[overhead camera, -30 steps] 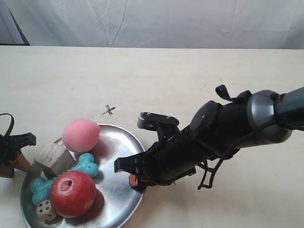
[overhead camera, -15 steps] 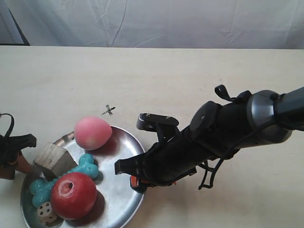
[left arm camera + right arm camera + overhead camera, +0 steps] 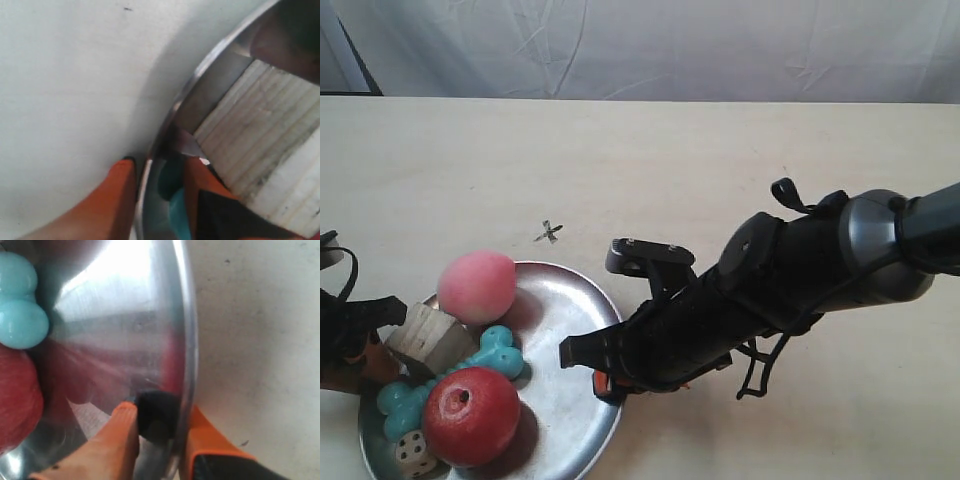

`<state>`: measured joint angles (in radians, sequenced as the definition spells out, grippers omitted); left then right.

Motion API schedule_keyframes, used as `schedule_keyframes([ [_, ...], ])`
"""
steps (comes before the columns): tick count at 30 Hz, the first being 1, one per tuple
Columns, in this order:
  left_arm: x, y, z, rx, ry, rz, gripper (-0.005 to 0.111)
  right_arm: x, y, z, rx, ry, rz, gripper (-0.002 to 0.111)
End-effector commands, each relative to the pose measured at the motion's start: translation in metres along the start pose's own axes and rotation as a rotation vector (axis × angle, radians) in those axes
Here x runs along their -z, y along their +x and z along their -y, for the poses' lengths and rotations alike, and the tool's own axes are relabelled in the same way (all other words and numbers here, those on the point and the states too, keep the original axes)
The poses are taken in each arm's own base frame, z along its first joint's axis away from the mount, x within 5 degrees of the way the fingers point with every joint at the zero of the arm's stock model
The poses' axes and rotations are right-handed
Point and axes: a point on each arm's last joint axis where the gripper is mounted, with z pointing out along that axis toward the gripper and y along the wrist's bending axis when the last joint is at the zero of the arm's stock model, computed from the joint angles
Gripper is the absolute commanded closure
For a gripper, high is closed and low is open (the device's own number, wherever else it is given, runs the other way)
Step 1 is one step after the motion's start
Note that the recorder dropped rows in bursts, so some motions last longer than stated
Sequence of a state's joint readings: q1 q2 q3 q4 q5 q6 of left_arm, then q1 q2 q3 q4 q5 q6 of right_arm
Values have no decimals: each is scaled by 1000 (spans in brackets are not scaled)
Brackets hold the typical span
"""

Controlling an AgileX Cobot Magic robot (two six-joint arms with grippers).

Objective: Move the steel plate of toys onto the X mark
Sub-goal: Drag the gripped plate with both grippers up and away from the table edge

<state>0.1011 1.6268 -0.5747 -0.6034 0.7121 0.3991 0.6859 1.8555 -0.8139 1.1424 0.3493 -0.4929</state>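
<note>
Two grips logged: I see left claw (image 3: 157,169) and right claw (image 3: 160,415) each clamped across the steel plate (image 3: 563,318) rim.

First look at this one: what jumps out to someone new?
The shiny steel plate sits at the exterior view's lower left, with a bright red apple and pink peach on it. A bulky black arm reaches in from that view's right. The right gripper pinches the plate's rim, the left gripper the opposite side.

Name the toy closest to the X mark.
The pink peach, nearest the X mark; apple, bone, cube and die sit nearer the front on the steel plate.
</note>
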Motion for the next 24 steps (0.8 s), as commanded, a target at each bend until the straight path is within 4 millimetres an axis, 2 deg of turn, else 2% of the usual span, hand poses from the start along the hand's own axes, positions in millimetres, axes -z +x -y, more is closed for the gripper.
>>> schedule_keyframes([
  [1, -3, 0, -1, -6, -11, -6, 79, -1, 1, 2, 70, 18, -6, 94],
  [6, -3, 0, -1, -6, -12, -6, 80, -1, 2, 1, 72, 13, -18, 94],
  [9, -3, 0, -1, -6, -10, -7, 92, -1, 2, 1, 72, 13, -18, 95],
  [11, -3, 0, -1, -8, -10, -7, 105, -1, 2, 1, 72, 13, -18, 97],
  [12, -3, 0, -1, -8, -9, -6, 107, -1, 2, 1, 72, 13, -18, 99],
  [15, -3, 0, -1, -4, -5, -7, 107, -1, 1, 2, 72, 16, -11, 109],
  [24, -2, -1, 4, 20, 34, -21, 107, -1, 1, 2, 72, 19, -5, 109],
])
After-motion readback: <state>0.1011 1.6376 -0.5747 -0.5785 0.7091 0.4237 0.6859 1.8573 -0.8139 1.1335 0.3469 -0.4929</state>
